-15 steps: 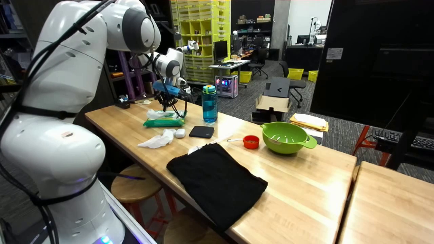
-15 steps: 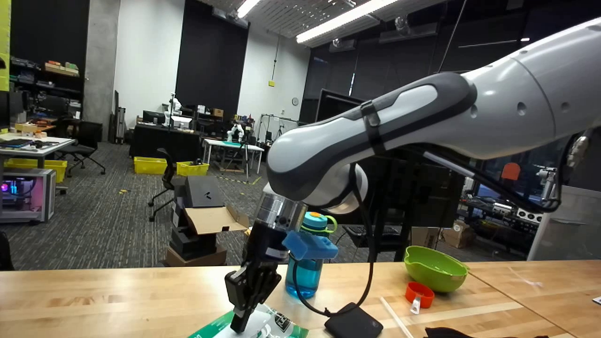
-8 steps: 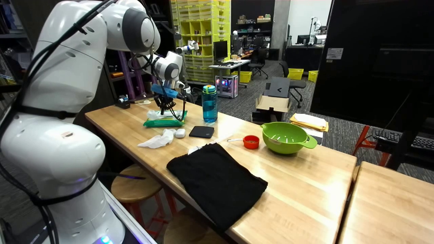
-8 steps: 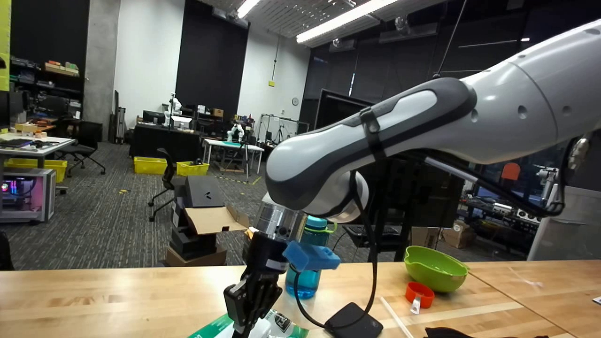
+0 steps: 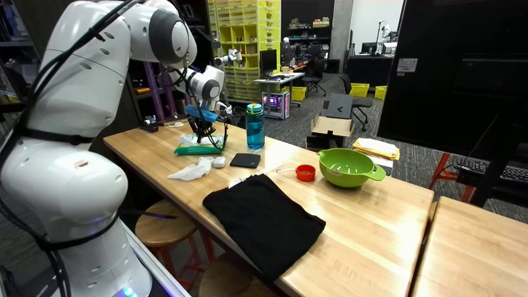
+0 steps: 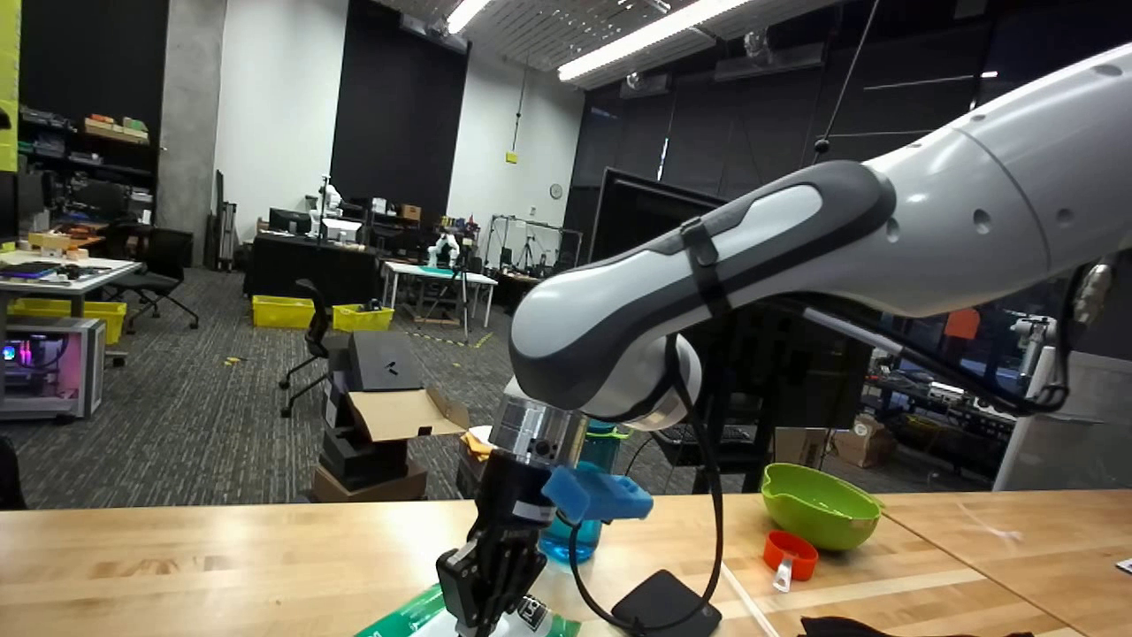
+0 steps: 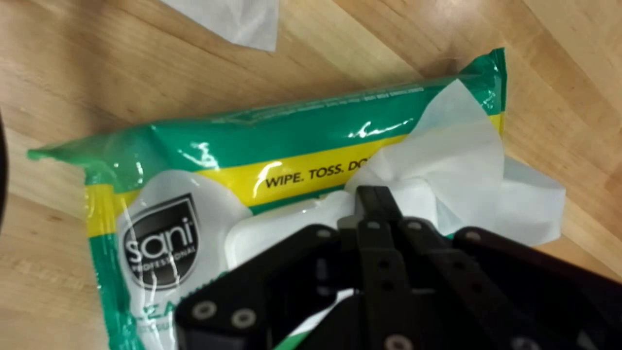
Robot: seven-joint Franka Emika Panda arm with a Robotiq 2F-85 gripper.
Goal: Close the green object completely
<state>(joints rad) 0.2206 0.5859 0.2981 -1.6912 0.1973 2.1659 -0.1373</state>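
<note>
The green object is a soft pack of wipes point(image 7: 291, 136) with a yellow stripe, lying flat on the table; in an exterior view the pack point(image 5: 198, 151) sits below my hand. Its white lid point(image 7: 282, 223) looks low against the pack, partly covered by my fingers. A crumpled white wipe point(image 7: 461, 165) sticks out past the lid's right end. My gripper point(image 7: 373, 194) is over the lid with fingertips together and nothing between them. Whether the tips touch the lid I cannot tell. In an exterior view the gripper point(image 6: 478, 628) points down at the pack, its tips at the frame's bottom edge.
Close to the pack stand a teal bottle point(image 5: 255, 128), a black wallet-like item point(image 5: 245, 161), a small white case point(image 5: 219, 162) and a loose tissue point(image 5: 193, 170). Farther along are a red cup point(image 5: 305, 173), a lime-green bowl point(image 5: 346, 167) and a black cloth point(image 5: 264, 222).
My shut gripper has come lower onto the pack, then shifted slightly to the right in both exterior views. The white part under the fingers looks flatter than a second ago.
</note>
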